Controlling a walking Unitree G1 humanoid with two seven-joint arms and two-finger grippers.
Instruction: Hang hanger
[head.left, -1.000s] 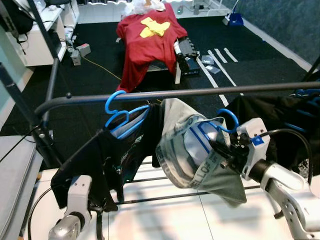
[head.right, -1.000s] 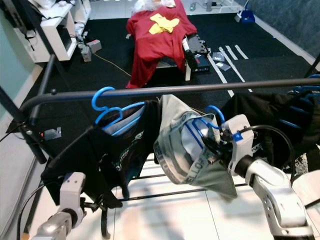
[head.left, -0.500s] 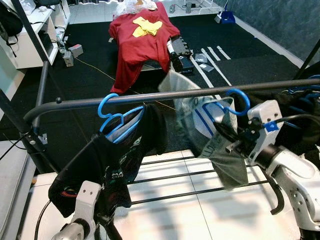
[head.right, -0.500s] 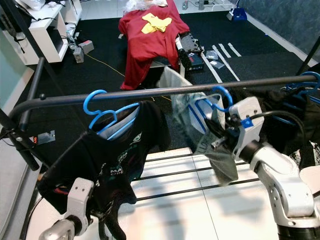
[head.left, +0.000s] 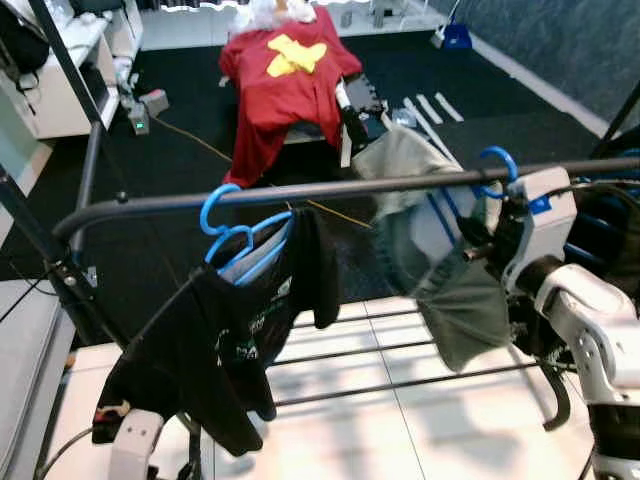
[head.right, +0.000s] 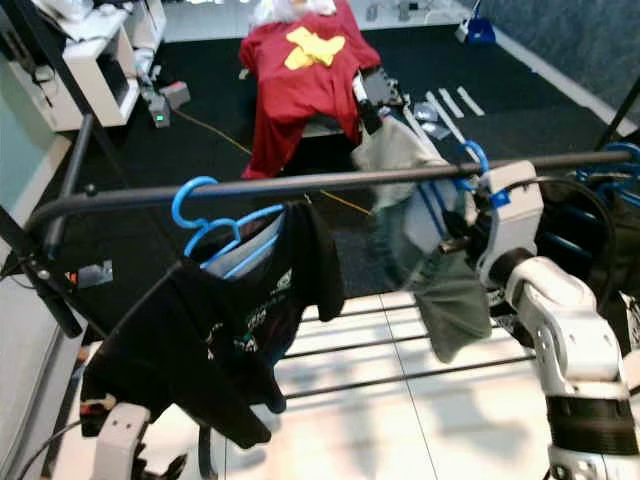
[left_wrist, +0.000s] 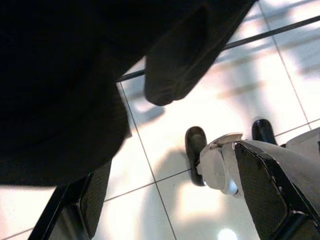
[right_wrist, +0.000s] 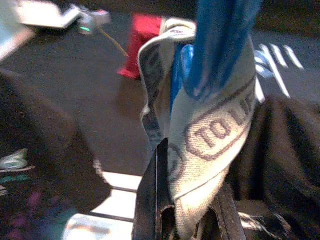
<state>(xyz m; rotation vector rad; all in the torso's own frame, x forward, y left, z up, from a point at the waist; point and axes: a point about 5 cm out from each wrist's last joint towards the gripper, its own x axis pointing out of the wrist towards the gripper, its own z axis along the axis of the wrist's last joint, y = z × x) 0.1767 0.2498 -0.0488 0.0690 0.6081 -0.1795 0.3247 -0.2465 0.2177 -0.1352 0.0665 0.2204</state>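
hanger (head.left: 497, 163) is blue, with a grey shirt (head.left: 440, 260) draped on it, and its hook sits right at the rail (head.left: 300, 190), looks about level with it. right gripper (right_wrist: 187, 220) is clamped on the hanger and shirt just under the hook. so we're at the hooking step i'd say; next it needs the hook over the rail, then let go. left gripper (left_wrist: 175, 200) hangs low and open under the black shirt (head.left: 230, 340).
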